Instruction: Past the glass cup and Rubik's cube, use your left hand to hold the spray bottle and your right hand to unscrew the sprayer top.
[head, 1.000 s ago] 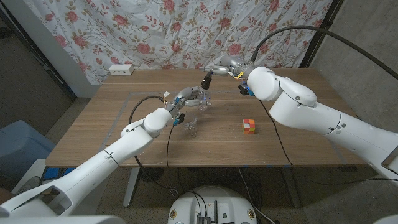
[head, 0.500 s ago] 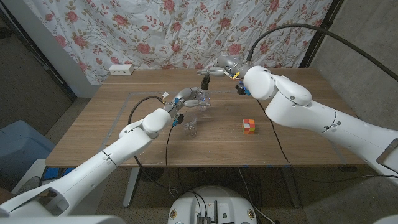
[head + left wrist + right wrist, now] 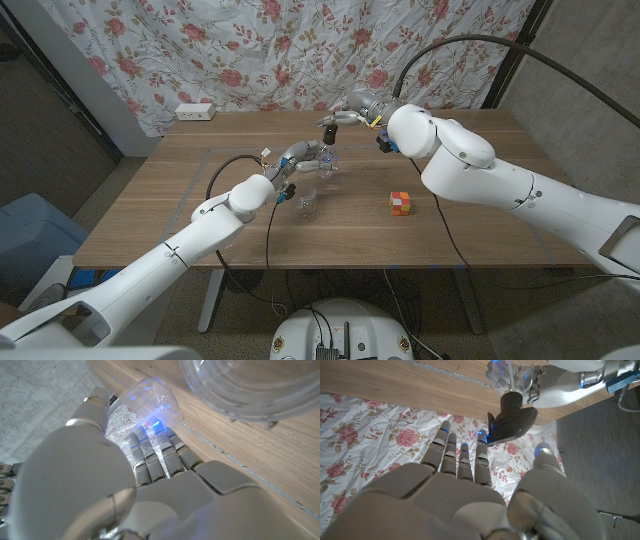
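Floral curtain hangs behind the wooden desk (image 3: 150, 200), and near the middle of the head picture, just above centre, stands the spray bottle (image 3: 327, 160). Below it in that frame sits the glass cup (image 3: 308, 205), and the Rubik's cube (image 3: 401, 203) lies to the right of centre, well apart from the bottle.

My left hand (image 3: 298, 160) is wrapped round the bottle's clear body; in the left wrist view my fingers (image 3: 150, 457) curl against the transparent plastic (image 3: 150, 402), so it is clamped on the bottle. My right hand (image 3: 352, 110) is at the black sprayer top (image 3: 330, 128); in the right wrist view my fingers (image 3: 457, 455) stretch out beside the black head (image 3: 512, 419) with the thumb apart, and I cannot tell whether they pinch it or only hover just beside.

To do this step well, I judge the left hand must keep the bottle upright and steady while the right closes on the collar under the trigger head, not on the nozzle, and turns in short twists.

The bottle is clear and small, with a dark, angled trigger top
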